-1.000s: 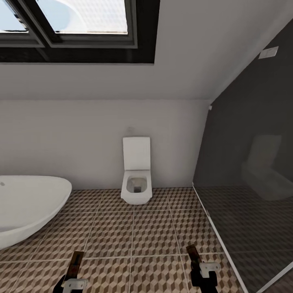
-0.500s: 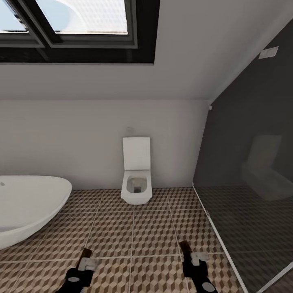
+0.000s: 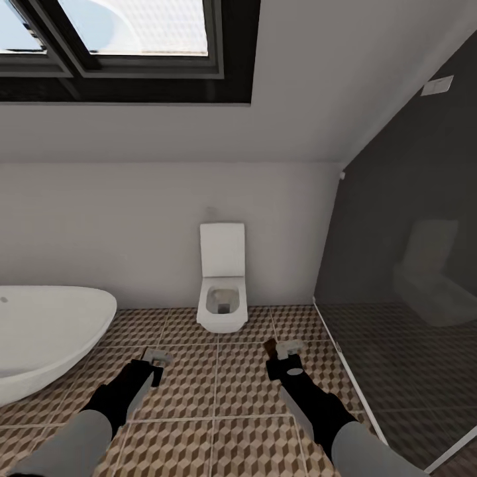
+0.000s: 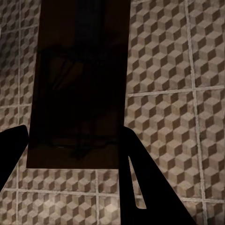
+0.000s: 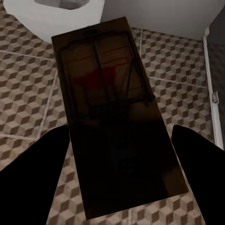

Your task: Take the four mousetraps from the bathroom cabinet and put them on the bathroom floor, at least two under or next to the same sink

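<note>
1. Risk. Both arms reached forward over the bathroom floor (image 3: 218, 384) of large tiles printed with brown, beige and white cubes, each carrying one trap well above it. A release from that height would probably let the light board bounce, flip or skid. The wide white wall-hung sink was not in view, so traps set down here might fail the requirement that two lie under or next to it.

2. Left gripper (image 3: 154, 363). In the left wrist view, a flat rectangular dark-shadowed wooden mousetrap (image 4: 79, 89) lay lengthwise between the black fingers (image 4: 145, 187), its near end at their level. The fingers were pinching the board by its long edges.

3. Right gripper (image 3: 283, 350). In the right wrist view, a second flat wooden mousetrap with wire parts and a red spot (image 5: 112, 112) projected forward between the two fingers (image 5: 33, 178), which appeared to hold its near end; contact at the pads was hard to make out in the shadow.

4. Surroundings. A white floor-standing toilet (image 3: 222, 288) stood against the far wall, a white oval bathtub (image 3: 46, 331) to the left, and a dark glass shower screen (image 3: 404, 278) to the right.
</note>
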